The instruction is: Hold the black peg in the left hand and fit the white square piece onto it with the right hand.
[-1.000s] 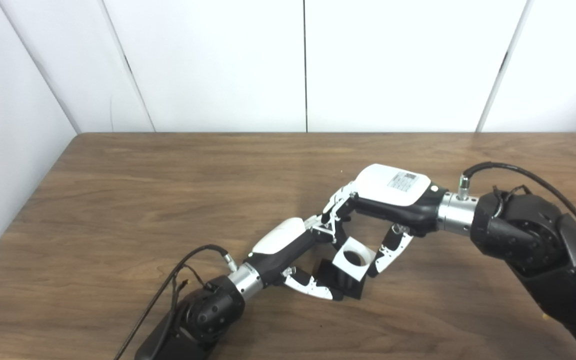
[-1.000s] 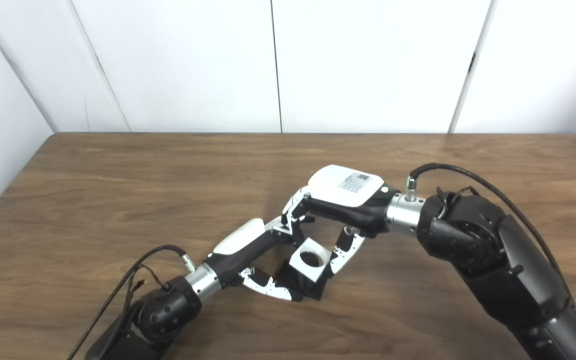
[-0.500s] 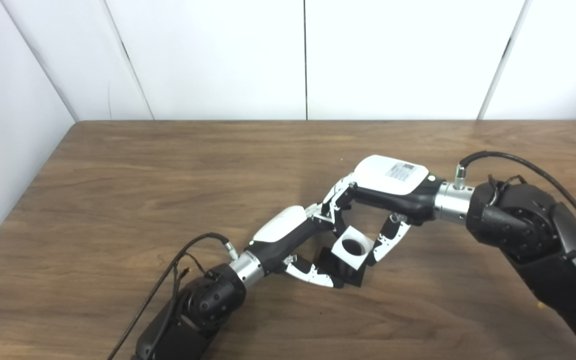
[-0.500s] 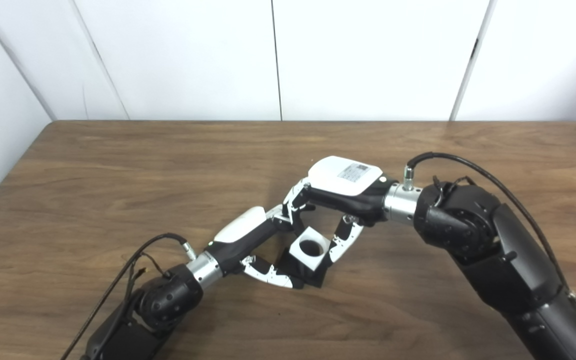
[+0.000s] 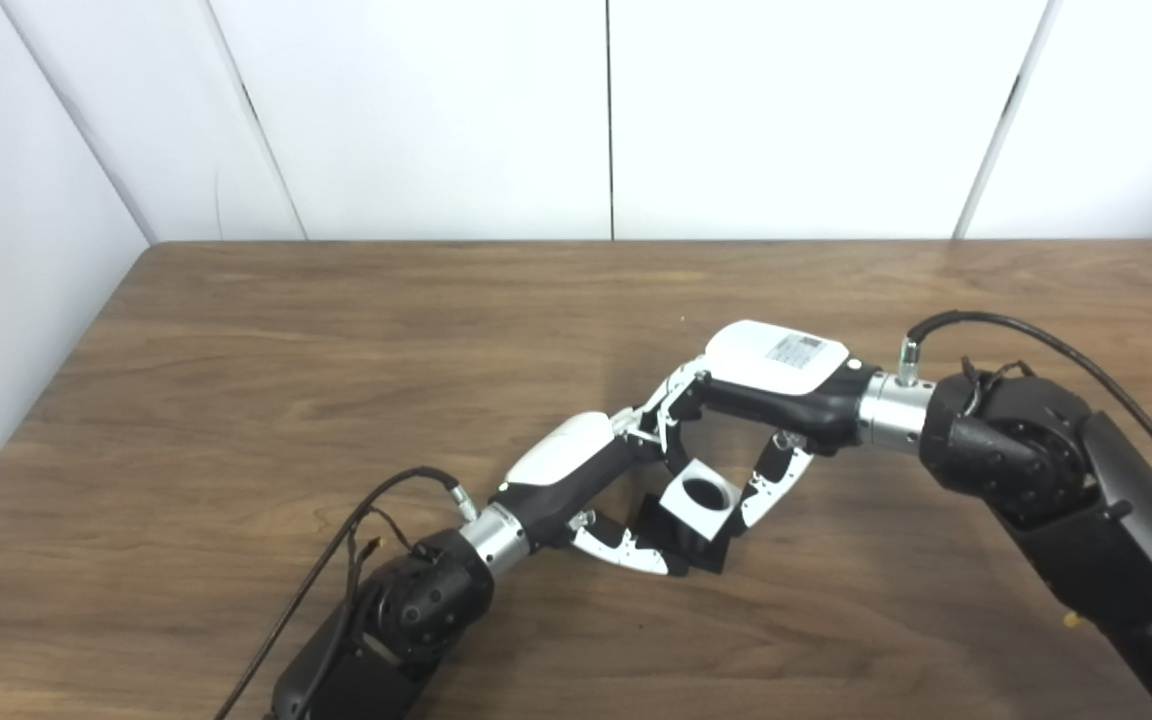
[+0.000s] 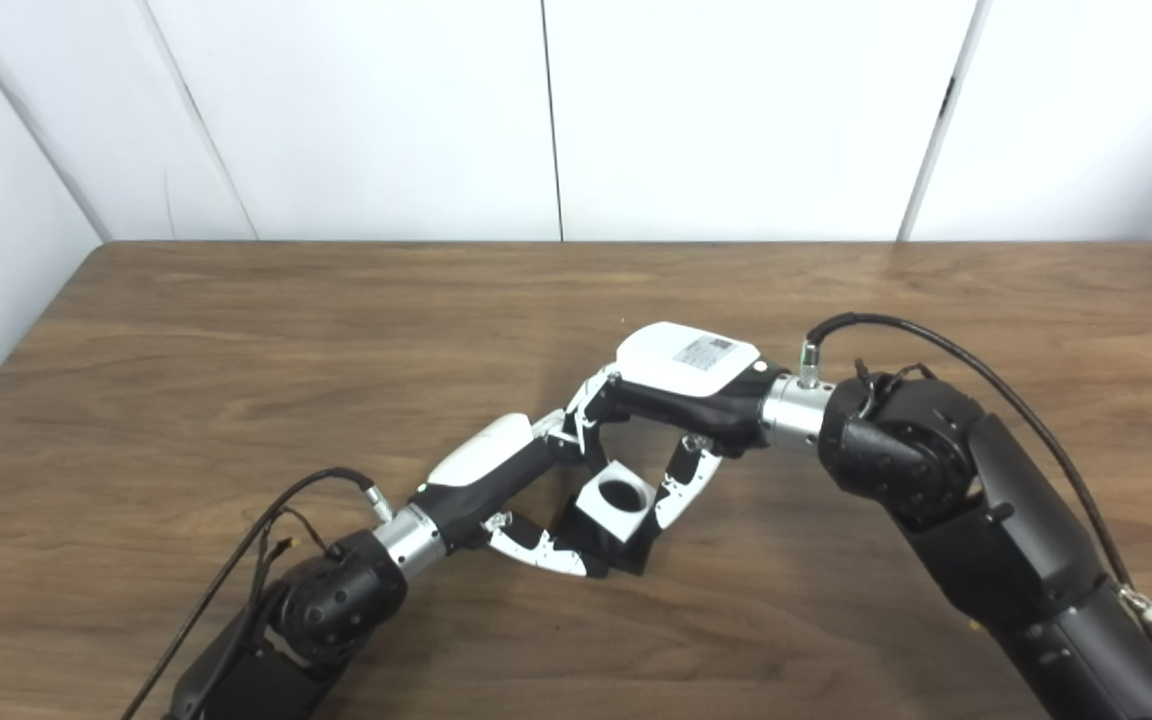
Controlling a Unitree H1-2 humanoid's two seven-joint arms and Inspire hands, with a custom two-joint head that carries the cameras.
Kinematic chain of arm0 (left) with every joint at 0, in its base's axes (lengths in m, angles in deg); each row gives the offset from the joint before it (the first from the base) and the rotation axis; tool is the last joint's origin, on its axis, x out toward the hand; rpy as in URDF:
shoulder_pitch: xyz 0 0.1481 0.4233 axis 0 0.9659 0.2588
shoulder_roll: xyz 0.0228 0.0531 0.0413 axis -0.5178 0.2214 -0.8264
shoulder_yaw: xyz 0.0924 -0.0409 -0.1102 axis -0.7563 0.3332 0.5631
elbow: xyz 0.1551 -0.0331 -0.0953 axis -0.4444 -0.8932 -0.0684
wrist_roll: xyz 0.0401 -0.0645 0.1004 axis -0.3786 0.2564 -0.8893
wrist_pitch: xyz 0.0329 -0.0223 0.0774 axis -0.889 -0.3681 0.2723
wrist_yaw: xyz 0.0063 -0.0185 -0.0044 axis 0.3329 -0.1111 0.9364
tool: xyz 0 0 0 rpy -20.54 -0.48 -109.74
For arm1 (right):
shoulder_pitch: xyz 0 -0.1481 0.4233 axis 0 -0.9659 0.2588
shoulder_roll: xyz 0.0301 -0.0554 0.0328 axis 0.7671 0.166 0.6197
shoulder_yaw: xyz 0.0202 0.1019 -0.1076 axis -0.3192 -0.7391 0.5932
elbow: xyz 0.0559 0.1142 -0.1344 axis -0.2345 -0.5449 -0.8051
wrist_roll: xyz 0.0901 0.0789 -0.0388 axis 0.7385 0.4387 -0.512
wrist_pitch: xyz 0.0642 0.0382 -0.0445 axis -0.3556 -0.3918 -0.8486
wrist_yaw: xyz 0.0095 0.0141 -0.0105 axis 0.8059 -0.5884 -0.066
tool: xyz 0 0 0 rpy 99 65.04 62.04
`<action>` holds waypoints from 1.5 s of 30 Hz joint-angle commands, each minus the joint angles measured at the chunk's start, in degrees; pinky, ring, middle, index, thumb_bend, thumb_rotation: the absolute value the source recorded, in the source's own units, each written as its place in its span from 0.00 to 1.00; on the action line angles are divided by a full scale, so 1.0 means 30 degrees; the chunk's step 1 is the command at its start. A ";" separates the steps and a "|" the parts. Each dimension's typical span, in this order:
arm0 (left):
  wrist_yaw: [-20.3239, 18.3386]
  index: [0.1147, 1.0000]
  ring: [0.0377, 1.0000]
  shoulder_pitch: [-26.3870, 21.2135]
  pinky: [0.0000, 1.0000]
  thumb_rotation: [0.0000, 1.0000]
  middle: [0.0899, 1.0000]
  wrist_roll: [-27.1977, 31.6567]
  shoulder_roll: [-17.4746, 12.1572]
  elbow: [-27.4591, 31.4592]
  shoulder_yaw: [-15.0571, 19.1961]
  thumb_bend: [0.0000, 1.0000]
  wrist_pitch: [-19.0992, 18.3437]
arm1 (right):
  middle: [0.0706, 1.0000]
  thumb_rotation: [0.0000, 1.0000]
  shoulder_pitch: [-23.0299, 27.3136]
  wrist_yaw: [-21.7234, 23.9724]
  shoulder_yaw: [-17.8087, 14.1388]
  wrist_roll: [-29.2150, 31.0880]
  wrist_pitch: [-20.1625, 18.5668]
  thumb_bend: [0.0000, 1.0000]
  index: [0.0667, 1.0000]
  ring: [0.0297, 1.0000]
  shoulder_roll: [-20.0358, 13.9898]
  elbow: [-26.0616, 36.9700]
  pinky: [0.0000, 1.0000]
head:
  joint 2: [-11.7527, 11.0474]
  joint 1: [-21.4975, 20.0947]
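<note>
Crowding the white square piece, both hands leave the black peg in view.

You've got a brown wood-grain table with darker streaks, backed by a plain white panelled wall with thin dark seams. On the table, the left hand has a white back shell, black palm and black-and-white fingers; its wrist is silver, arm black. The right hand matches, plus a small grey printed label on its white shell. Between them, your white square piece shows a dark round hole, held just above the black peg.
</note>
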 commanded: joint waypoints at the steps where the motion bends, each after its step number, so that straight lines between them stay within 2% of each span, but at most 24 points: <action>1: -0.1016 0.43 1.00 0.0476 1.00 0.08 0.96 -0.1152 -0.0081 -0.0517 -0.0798 0.52 -0.0729 | 0.74 0.14 0.0348 -0.0364 0.0034 -0.0598 0.0025 0.51 0.45 0.79 0.0176 -0.0307 0.77 | 0.0015 0.0012; 13: -0.1072 0.43 1.00 0.0382 1.00 0.08 0.96 -0.1019 -0.0044 -0.0582 -0.0778 0.52 -0.0809 | 0.77 0.16 0.0357 0.0229 0.0122 -0.0355 -0.0307 0.51 0.46 0.80 -0.0252 -0.0047 0.79 | 0.0006 -0.0064; 14: -0.1083 0.43 1.00 0.0376 1.00 0.08 0.96 -0.1009 -0.0041 -0.0585 -0.0782 0.52 -0.0814 | 0.78 0.27 0.0382 0.0334 0.0105 -0.0320 -0.0348 0.68 0.58 0.80 -0.0306 0.0027 0.80 | 0.0006 -0.0064; 16: -0.1040 0.43 1.00 0.0372 1.00 0.08 0.96 -0.1053 -0.0037 -0.0606 -0.0797 0.52 -0.0774 | 0.79 0.33 0.0405 0.0453 0.0047 -0.0263 -0.0376 0.78 0.66 0.80 -0.0371 0.0122 0.81 | 0.0006 -0.0064; 23: -0.0900 0.43 1.00 0.0286 1.00 0.08 0.96 -0.1183 -0.0057 -0.0779 -0.0841 0.52 -0.0585 | 0.85 0.37 0.0504 0.1157 0.0015 -0.0275 -0.0937 0.88 0.80 0.84 -0.0589 0.0415 0.83 | 0.0041 -0.0144; 26: -0.0891 0.43 1.00 0.0272 1.00 0.08 0.96 -0.1172 -0.0078 -0.0812 -0.0836 0.52 -0.0544 | 0.86 0.38 0.0504 0.1443 0.0015 -0.0321 -0.1286 0.91 0.83 0.85 -0.0614 0.0543 0.84 | 0.0056 -0.0172; 37: -0.1102 0.43 1.00 0.0225 1.00 0.08 0.96 -0.0899 -0.0182 -0.0714 -0.0724 0.52 -0.0753 | 0.89 0.36 0.0641 0.2027 -0.0033 -0.0339 -0.1865 0.94 0.82 0.88 -0.0721 0.0658 0.87 | -0.0009 -0.0372; 45: -0.1025 0.43 1.00 0.0298 1.00 0.08 0.96 -0.0803 -0.0428 -0.0890 -0.0643 0.52 -0.0486 | 0.86 0.33 0.1222 0.1621 -0.0760 -0.0164 -0.1698 0.87 0.78 0.86 -0.1203 0.0462 0.83 | -0.0380 -0.1387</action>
